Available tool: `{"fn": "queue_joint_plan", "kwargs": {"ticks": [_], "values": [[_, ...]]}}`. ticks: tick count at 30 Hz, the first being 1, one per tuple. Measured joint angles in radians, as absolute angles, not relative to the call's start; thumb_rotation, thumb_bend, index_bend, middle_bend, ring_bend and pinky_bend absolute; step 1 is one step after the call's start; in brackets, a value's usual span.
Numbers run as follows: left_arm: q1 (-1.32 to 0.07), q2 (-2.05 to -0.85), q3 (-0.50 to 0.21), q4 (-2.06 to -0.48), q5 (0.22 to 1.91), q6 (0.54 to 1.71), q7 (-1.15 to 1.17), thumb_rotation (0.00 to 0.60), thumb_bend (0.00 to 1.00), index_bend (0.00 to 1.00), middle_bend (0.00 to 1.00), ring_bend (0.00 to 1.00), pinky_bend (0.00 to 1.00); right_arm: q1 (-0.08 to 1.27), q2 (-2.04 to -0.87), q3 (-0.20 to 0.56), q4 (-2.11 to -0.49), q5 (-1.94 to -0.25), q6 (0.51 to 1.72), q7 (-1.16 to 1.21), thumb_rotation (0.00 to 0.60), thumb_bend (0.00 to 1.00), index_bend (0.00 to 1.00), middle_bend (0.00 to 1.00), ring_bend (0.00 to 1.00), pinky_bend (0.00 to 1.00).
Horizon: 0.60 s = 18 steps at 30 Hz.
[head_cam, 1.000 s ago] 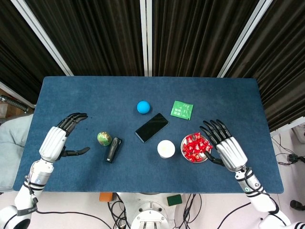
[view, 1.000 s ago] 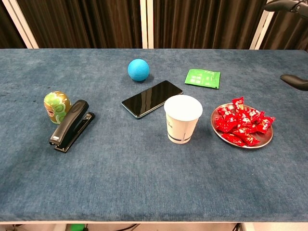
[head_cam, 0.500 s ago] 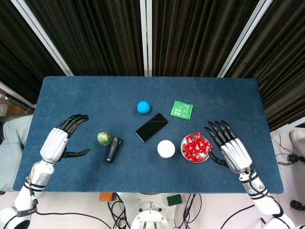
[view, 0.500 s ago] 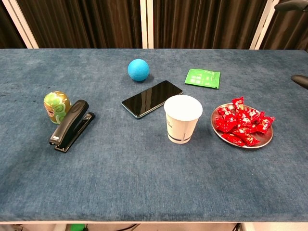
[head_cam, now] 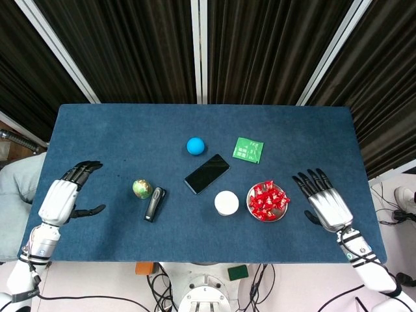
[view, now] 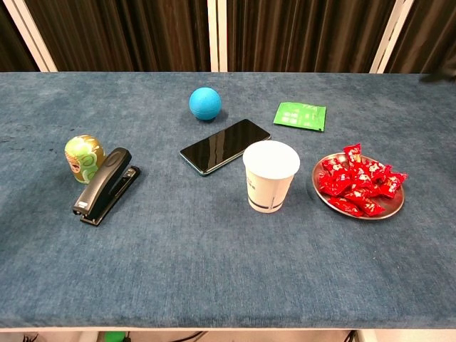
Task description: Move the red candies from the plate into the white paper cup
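The table (view: 214, 278) wears a dark blue cloth with a matt, slightly fuzzy nap. On it, the plate (view: 396, 207) looks like polished metal, its rim shining. The red candies (view: 358, 187) sit in glossy, crinkled wrappers that catch the light. The white paper cup (view: 271, 177) is matt and smooth. The phone (view: 225, 145) has a glassy black face with reflections. The stapler (view: 107, 186) is shiny black plastic. The blue ball (view: 205, 102) looks matt and rubbery. The green packet (view: 300, 115) has a flat, faintly glossy film. The green egg-shaped thing (view: 83, 157) at the left is glossy. Both the left hand (head_cam: 60, 197) and the right hand (head_cam: 326, 205) show smooth silvery-white shells with black fingers.
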<state>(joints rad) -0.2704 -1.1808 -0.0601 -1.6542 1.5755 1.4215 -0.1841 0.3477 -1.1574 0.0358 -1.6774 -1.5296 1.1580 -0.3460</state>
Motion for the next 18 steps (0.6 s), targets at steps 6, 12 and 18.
{"fn": "queue_joint_plan", "kwargs": {"ticks": [6,12,18], "values": [[-0.26,-1.187,-0.047,-1.624,1.565,1.417,-0.2,0.6,0.06,0.17,0.16,0.13,0.25,0.405,-1.179,0.032,-1.682,-1.472,1.036,-0.412,0.6,0.23,0.03,0.05,0.0,0.0],[-0.251,-1.185,-0.042,-1.603,1.558,1.417,-0.208,0.6,0.06,0.18,0.15,0.13,0.25,0.453,-1.252,0.026,-1.643,-1.471,0.982,-0.448,0.6,0.23,0.07,0.04,0.0,0.0],[-0.244,-1.184,-0.04,-1.585,1.561,1.426,-0.224,0.6,0.06,0.18,0.15,0.13,0.25,0.484,-1.322,0.027,-1.601,-1.458,0.957,-0.487,0.6,0.26,0.11,0.05,0.0,0.0]]}}
